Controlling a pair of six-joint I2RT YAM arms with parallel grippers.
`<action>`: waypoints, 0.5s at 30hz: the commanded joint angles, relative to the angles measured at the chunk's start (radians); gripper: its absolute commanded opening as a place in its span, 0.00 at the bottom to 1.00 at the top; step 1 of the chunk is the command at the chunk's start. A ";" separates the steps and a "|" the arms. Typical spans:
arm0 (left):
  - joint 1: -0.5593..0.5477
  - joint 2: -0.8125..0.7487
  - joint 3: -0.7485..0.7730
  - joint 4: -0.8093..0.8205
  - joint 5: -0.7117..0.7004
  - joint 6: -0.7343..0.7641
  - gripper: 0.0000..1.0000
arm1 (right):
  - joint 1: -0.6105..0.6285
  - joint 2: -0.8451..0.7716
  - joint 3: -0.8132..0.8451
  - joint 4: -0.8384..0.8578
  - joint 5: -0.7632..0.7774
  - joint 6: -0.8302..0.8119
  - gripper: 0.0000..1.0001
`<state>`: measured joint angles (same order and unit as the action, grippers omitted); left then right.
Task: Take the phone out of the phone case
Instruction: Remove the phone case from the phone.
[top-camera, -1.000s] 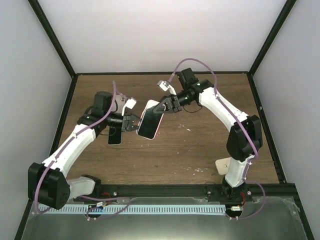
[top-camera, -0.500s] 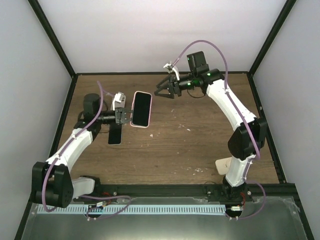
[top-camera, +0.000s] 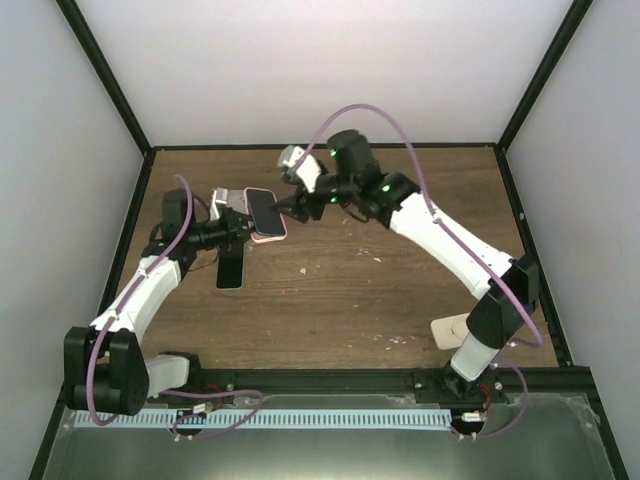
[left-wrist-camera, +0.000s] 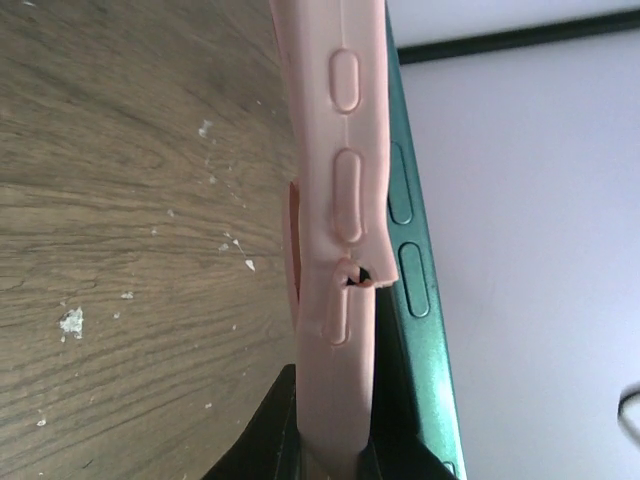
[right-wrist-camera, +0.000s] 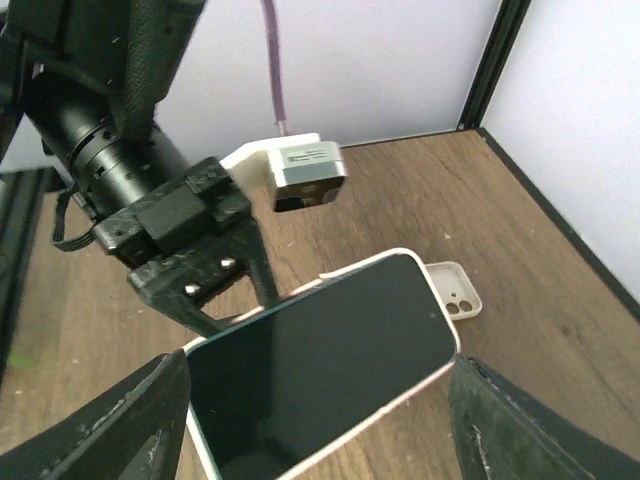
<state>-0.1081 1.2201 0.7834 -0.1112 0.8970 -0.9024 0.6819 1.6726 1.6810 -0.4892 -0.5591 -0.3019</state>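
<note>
The phone (top-camera: 262, 209) is dark-screened and sits in a pink phone case (top-camera: 272, 236), held above the table at the back left. My left gripper (top-camera: 240, 226) is shut on its near end. In the left wrist view the pink phone case (left-wrist-camera: 340, 200) runs upward out of my left gripper (left-wrist-camera: 335, 455), and the phone's green edge (left-wrist-camera: 407, 250) stands slightly off it. My right gripper (top-camera: 298, 204) is open. In the right wrist view its fingers (right-wrist-camera: 140, 425) stand on either side of the phone (right-wrist-camera: 320, 370), around my right gripper (right-wrist-camera: 320, 430).
A second dark phone (top-camera: 230, 271) lies flat on the wooden table below the left arm. A white empty case (top-camera: 452, 331) lies near the right arm's base and another white case (right-wrist-camera: 455, 290) shows beyond the held phone. Black frame posts edge the table.
My right gripper let go of the phone, opened, swung back and returned with its fingers either side of it. My left gripper carried the cased phone left and towards the back.
</note>
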 joint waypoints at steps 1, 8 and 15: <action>0.023 -0.011 0.019 0.045 -0.025 -0.158 0.00 | 0.130 -0.033 -0.058 0.103 0.341 -0.132 0.69; 0.032 0.003 0.008 0.089 -0.004 -0.260 0.00 | 0.260 0.002 -0.117 0.191 0.542 -0.218 0.67; 0.031 0.000 -0.001 0.107 0.002 -0.272 0.00 | 0.282 0.053 -0.119 0.228 0.635 -0.258 0.62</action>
<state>-0.0807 1.2278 0.7834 -0.0849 0.8692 -1.1473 0.9546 1.6978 1.5490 -0.3141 -0.0338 -0.5125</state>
